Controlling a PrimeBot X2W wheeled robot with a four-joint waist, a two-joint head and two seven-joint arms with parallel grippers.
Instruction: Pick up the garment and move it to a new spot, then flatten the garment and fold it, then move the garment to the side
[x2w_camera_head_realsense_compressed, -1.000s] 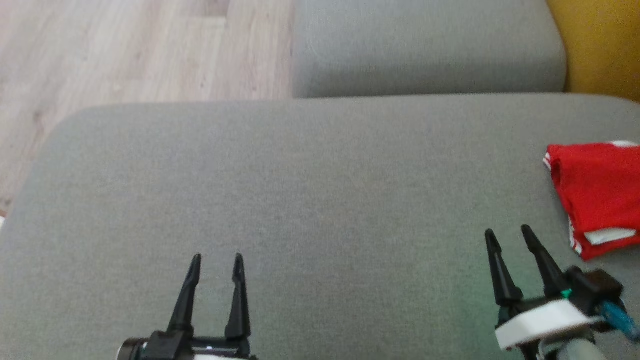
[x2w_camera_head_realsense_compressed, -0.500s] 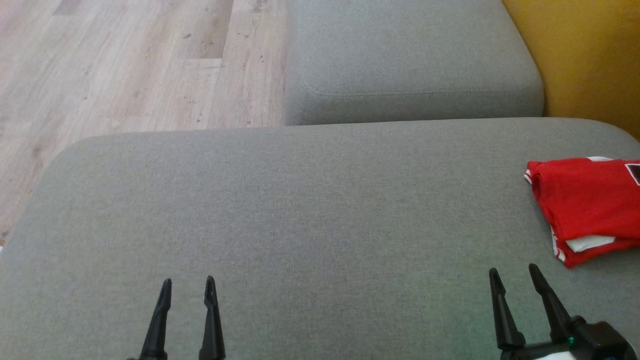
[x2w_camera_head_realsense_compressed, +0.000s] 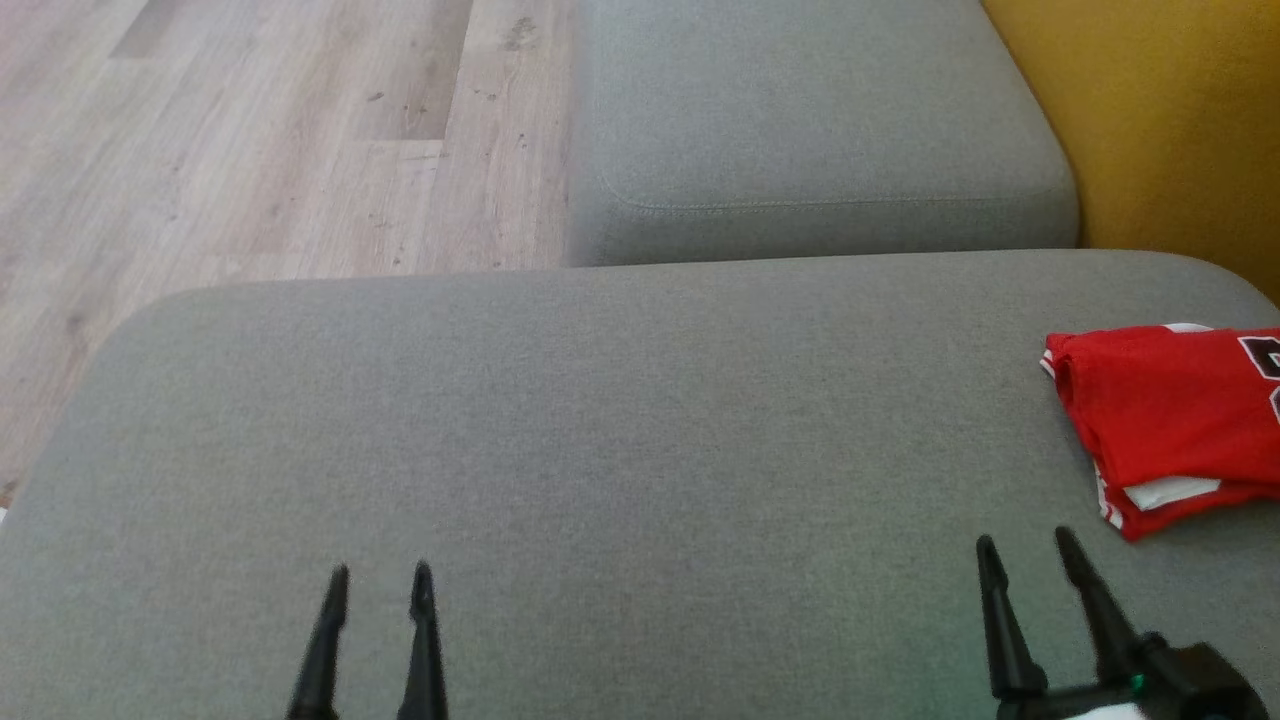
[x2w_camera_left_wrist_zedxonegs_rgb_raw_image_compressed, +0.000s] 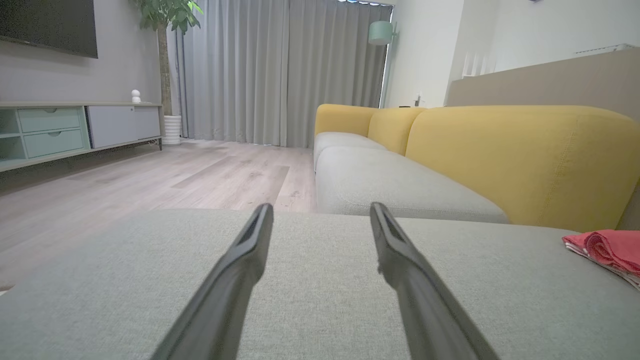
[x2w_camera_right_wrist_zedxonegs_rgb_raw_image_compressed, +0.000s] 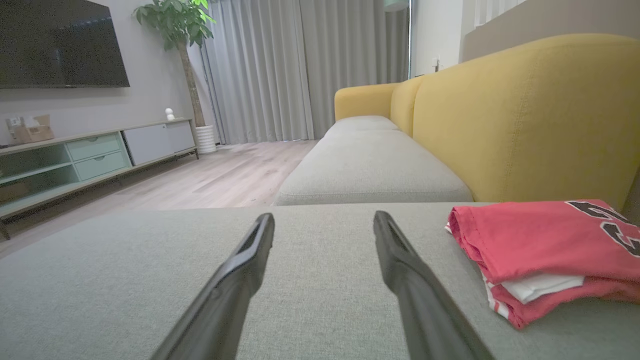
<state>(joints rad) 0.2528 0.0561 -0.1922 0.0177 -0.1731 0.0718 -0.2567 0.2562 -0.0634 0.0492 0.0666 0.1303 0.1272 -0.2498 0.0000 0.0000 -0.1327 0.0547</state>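
Lying folded at the right of the grey cushion (x2w_camera_head_realsense_compressed: 600, 450), near the yellow backrest (x2w_camera_head_realsense_compressed: 1150, 120): red garment (x2w_camera_head_realsense_compressed: 1160, 420), just beyond the right gripper (x2w_camera_head_realsense_compressed: 1026, 537), well apart from the left gripper (x2w_camera_head_realsense_compressed: 381, 570); both spread wide, empty. Risks coming unfolded if brushed by a passing finger.

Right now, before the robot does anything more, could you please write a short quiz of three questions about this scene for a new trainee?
1. Multiple choice: the folded red garment lies on A) the wooden floor, B) the grey cushion, C) the TV cabinet.
2. Short answer: which is nearer to the garment, the left gripper or the right gripper?
3. True or false: the right gripper is shut on the garment.

Key: 1 B. 2 The right gripper. 3 False: both grippers are open and neither holds anything.
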